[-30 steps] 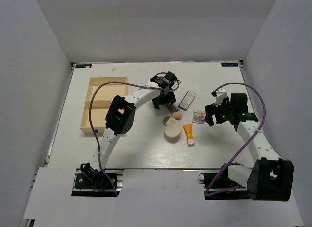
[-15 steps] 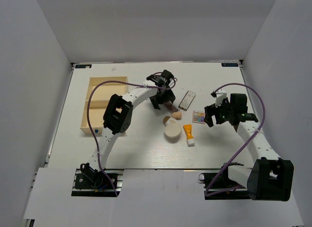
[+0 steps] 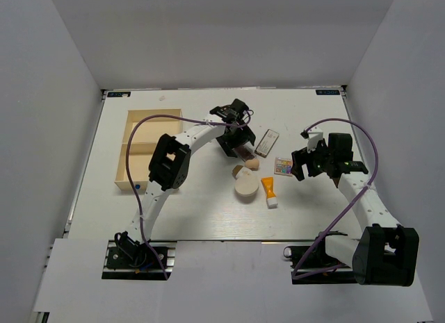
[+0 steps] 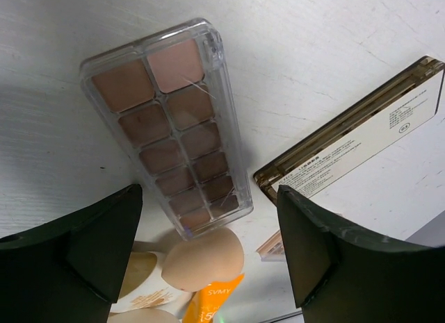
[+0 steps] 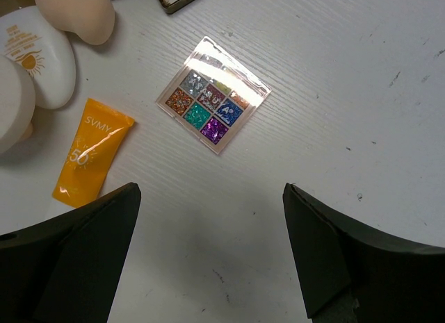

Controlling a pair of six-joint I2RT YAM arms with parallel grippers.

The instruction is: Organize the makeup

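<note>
The makeup lies mid-table. My left gripper [image 3: 237, 140] [image 4: 208, 248] hovers open over a slim clear case of brown shades [image 4: 167, 125] [image 3: 244, 154], touching nothing. Next to that case lie a dark slim case [image 4: 356, 137] [image 3: 266, 142] and the beige sponge [image 4: 204, 259] [image 3: 252, 163]. The cream compact [image 3: 246, 185] [image 5: 35, 55] and the orange tube [image 3: 268, 192] [image 5: 90, 153] lie nearer me. My right gripper [image 3: 301, 164] [image 5: 208, 257] is open just short of the multicolour square palette [image 5: 213, 94] [image 3: 283, 166], with bare table between its fingers.
The light wooden compartment tray [image 3: 129, 151] stands at the left of the table, beyond the left arm's elbow. White walls close in the table's back and sides. A purple cable loops over each arm.
My left gripper has shifted slightly right and nearer over the brown case, and its jaws have spread a little wider. The right arm and the makeup have not moved.
</note>
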